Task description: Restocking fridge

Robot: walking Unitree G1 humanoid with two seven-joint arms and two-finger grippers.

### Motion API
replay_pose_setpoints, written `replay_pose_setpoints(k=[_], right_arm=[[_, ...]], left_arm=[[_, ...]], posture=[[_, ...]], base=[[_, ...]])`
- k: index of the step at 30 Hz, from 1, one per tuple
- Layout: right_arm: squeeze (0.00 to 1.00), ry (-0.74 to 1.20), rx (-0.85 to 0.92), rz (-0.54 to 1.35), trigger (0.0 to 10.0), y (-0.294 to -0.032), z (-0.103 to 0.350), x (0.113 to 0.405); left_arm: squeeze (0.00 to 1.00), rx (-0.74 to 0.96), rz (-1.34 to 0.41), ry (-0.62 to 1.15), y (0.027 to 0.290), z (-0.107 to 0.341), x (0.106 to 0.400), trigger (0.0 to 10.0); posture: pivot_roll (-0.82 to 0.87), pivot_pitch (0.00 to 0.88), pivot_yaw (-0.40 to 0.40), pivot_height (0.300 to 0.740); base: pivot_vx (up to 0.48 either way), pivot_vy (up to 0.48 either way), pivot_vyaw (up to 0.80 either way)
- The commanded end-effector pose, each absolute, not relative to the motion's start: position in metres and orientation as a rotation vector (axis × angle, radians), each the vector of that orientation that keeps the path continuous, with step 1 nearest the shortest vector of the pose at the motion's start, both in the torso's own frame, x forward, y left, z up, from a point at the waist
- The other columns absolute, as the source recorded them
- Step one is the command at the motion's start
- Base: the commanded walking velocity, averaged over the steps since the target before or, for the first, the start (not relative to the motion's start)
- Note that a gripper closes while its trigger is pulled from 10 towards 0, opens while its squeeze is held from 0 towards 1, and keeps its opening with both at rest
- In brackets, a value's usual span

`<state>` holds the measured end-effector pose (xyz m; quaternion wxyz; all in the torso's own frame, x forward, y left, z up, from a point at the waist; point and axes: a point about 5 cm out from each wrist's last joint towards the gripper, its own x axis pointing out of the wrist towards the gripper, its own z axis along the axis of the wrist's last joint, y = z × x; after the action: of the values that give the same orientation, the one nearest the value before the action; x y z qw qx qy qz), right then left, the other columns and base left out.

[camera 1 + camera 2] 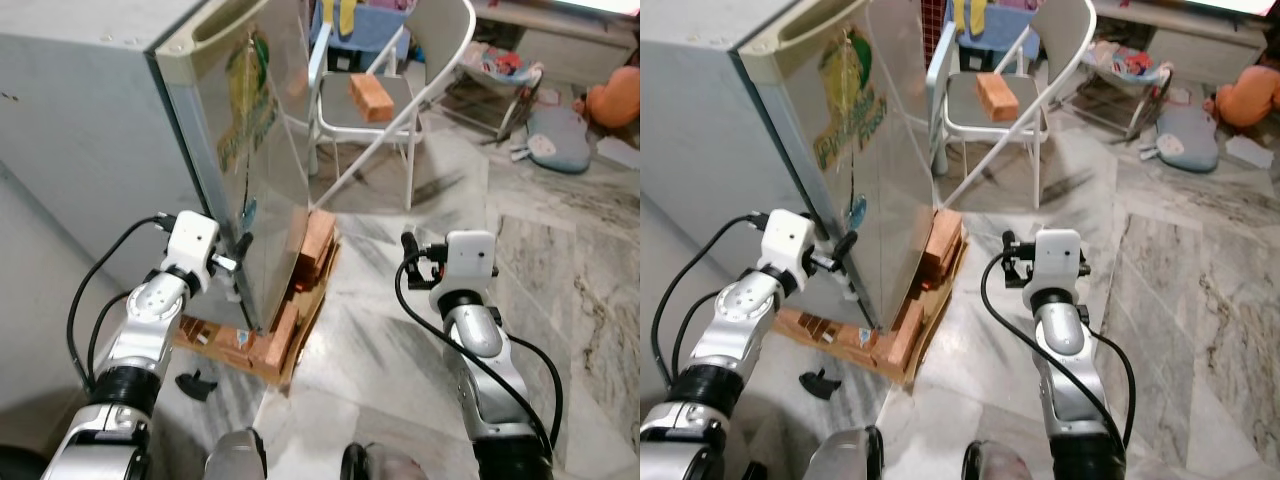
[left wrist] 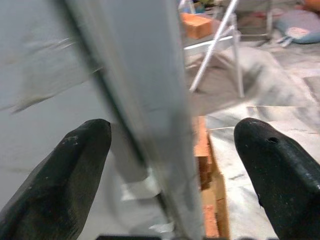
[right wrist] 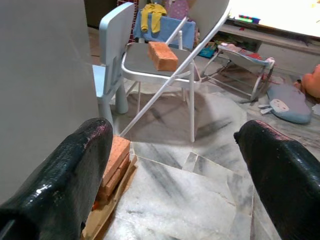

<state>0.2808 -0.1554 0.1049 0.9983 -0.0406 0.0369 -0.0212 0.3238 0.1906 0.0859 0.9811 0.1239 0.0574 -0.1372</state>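
At frame left, the left pincer [image 1: 240, 258] straddles the fridge [image 1: 120, 130] door's edge, fingers spread, apparently starting to open it; next, a pull outward. The right pincer [image 3: 175, 165] hangs open at lower right.

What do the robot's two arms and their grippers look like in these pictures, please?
Both arms are jointed silver metal with rounded segments and darker black bands nearer the body. Each wrist carries a boxy white housing, and a loose black cable loops from it back along the forearm. The left gripper and right gripper each have two long black fingers with rounded tips and a slightly rough, glossy surface.
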Motion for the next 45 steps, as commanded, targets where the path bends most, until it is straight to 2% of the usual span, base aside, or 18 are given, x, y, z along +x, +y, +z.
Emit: replay_pose_setpoints(k=[1, 13, 22, 27, 34, 45], right_arm=[[0.00, 0.069, -0.073, -0.037, 10.0, -0.154, 0.106, 0.283], [0.00, 0.053, -0.077, -0.026, 10.0, -0.152, 0.109, 0.290], [0.00, 0.052, -0.080, -0.015, 10.0, -0.151, 0.108, 0.291], [0.00, 0.051, -0.080, -0.012, 10.0, -0.151, 0.108, 0.293], [0.00, 0.053, -0.073, 0.002, 10.0, -0.145, 0.108, 0.296], [0.00, 0.028, -0.082, -0.017, 10.0, -0.149, 0.114, 0.301]], left_arm=[[0.00, 0.248, -0.259, 0.104, 0.194, 0.090, 0.328, 10.0], [0.00, 0.229, -0.325, 0.059, 0.176, 0.109, 0.344, 10.0], [0.00, 0.222, -0.357, 0.083, 0.177, 0.100, 0.331, 10.0], [0.00, 0.236, -0.357, 0.099, 0.182, 0.090, 0.314, 10.0], [0.00, 0.227, -0.319, 0.105, 0.185, 0.095, 0.328, 10.0], [0.00, 0.226, -0.426, 0.088, 0.161, 0.103, 0.337, 10.0]], posture=[[0.10, 0.078, -0.010, 0.740], [0.09, 0.063, -0.014, 0.740], [0.09, 0.052, -0.015, 0.740], [0.10, 0.056, -0.018, 0.740], [0.10, 0.061, -0.026, 0.740], [0.07, 0.066, -0.008, 0.740]], base=[[0.000, 0.000, 0.00], [0.000, 0.000, 0.00], [0.000, 0.000, 0.00], [0.000, 0.000, 0.00], [0.000, 0.000, 0.00], [0.000, 0.000, 0.00]])
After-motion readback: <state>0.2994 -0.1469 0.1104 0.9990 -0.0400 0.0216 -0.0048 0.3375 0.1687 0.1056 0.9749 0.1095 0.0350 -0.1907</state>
